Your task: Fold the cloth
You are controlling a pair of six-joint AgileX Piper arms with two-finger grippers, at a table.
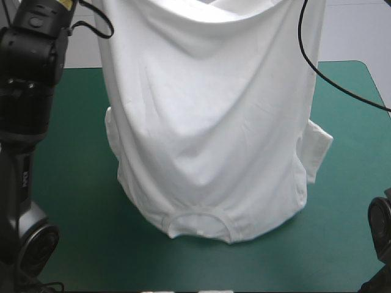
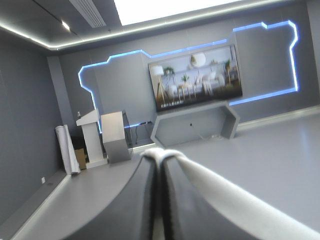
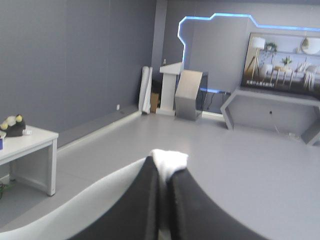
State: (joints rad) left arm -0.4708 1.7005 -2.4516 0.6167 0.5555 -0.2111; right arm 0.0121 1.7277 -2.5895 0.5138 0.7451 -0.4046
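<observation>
High view, starting at the left of the frame: my left arm [image 1: 27,91] stands tall along the left edge, its wrist in the upper left corner and its gripper out of frame above. In the middle hangs the T-shirt [image 1: 211,122], a wide white curtain that drops from the top edge to the lower centre. It hangs upside down. The collar [image 1: 201,221] is its lowest part, in the lower centre, and seems to rest on the teal-green cover of the table [image 1: 73,183]. One sleeve [image 1: 110,131] pokes out at the shirt's left side. The other sleeve [image 1: 319,149] hangs folded at its right side. Only a bit of my right arm [image 1: 380,232] shows, in the lower right corner.

Left wrist view: my left gripper [image 2: 161,161] has its black fingers pressed together into one pointed arch. A thin white fold of the shirt is pinched at the tip, and a pale band of cloth runs back along the outer side of one finger. It is all but closed, gripping the shirt.

Right wrist view: my right gripper [image 3: 162,170] is likewise nearly closed on the shirt. A white wad of cloth sticks out at the fingertips, and a pale band trails down beside one finger. Both grippers are raised and look out level.
</observation>
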